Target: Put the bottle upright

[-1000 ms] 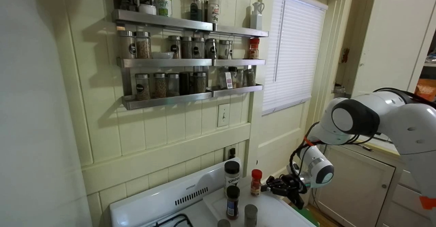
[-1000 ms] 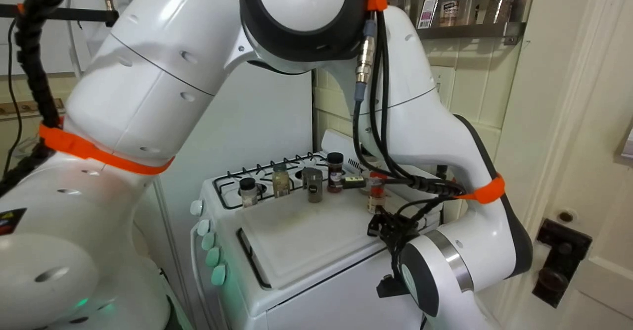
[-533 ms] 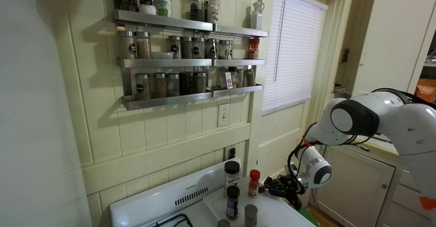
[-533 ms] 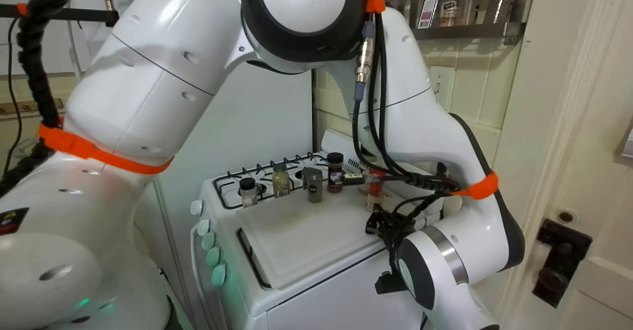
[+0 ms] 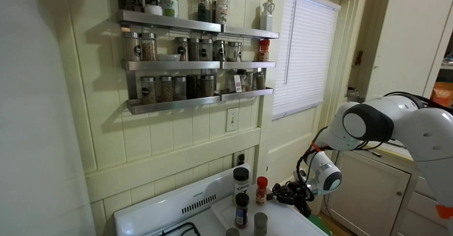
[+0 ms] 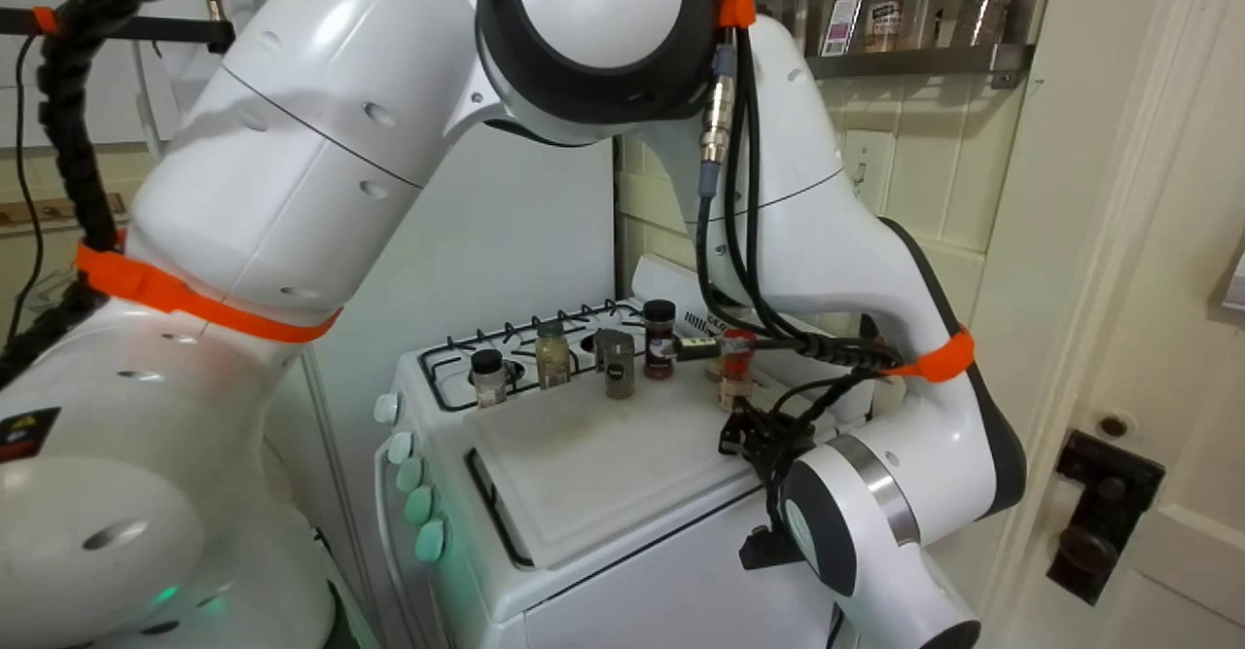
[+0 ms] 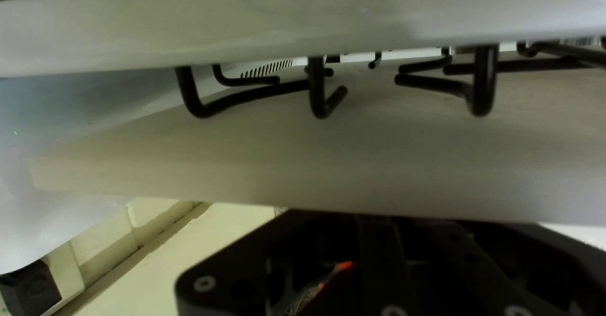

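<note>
- Red-capped bottle: upright on white stove cover.
- Gripper: jaws closed, tips just beside the bottle; can't tell if touching.
- Black-capped bottle, wider black-capped jar, grey-lidded shaker all standing near it.
- Burner grate visible in wrist view.

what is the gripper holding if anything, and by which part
Nothing is held: the gripper is shut beside the upright red-capped bottle, not around it; whether they touch is unclear.
</note>
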